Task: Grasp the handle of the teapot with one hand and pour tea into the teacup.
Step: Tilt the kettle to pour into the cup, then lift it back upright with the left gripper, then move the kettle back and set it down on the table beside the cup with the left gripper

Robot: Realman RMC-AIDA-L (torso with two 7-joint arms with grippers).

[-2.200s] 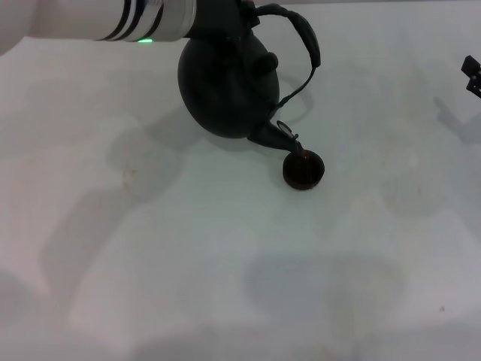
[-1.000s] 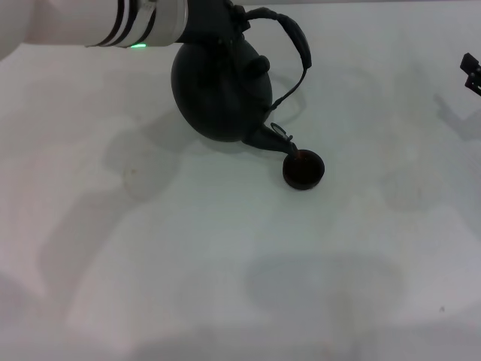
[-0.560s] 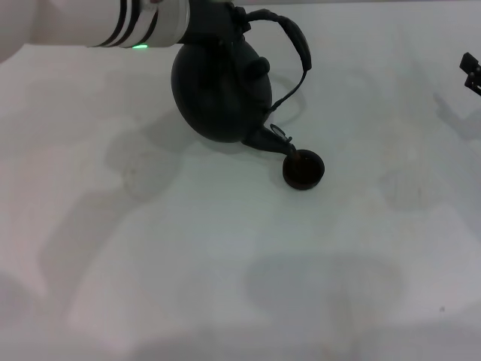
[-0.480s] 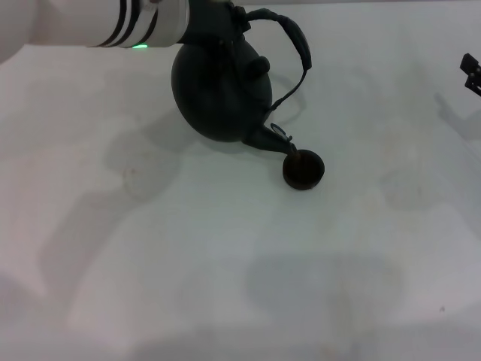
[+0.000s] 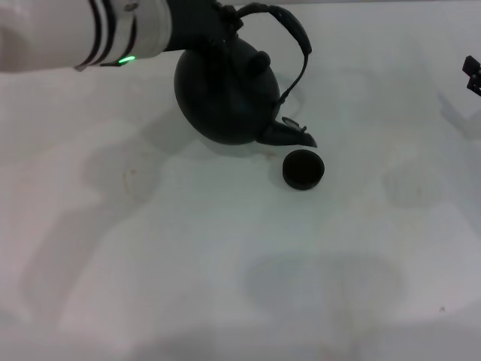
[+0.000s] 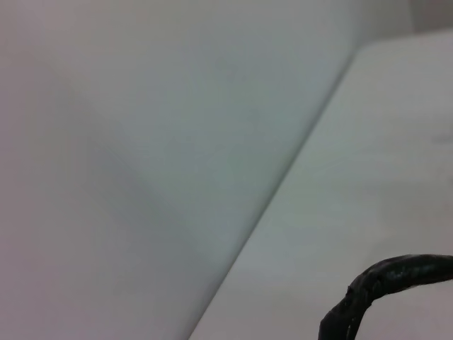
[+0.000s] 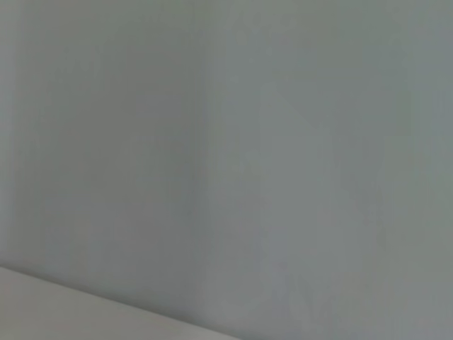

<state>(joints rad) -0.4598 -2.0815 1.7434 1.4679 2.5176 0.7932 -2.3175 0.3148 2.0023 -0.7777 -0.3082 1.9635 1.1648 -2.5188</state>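
Note:
The matte black teapot [image 5: 224, 94] hangs over the white table [image 5: 225, 263] at the back centre, tilted toward the right. Its spout [image 5: 291, 136] points right, just above and behind the teacup [image 5: 304, 169]. The small dark teacup stands on the table, apart from the spout. The arched handle [image 5: 297, 37] rises over the knobbed lid [image 5: 261, 62]. My left gripper [image 5: 218, 16] is shut on the handle's left end and carries the pot. A piece of the handle also shows in the left wrist view [image 6: 396, 278]. My right gripper [image 5: 473, 75] is parked at the far right edge.
The table's back edge meets a pale wall [image 6: 177, 142] right behind the teapot. My white left forearm [image 5: 83, 34] reaches in from the upper left. The right wrist view shows the pale wall and a strip of the table.
The teapot has tipped back: its spout, which dipped into the teacup, has risen and now points more level beside the cup's rim. My left arm has rotated and shifted slightly left.

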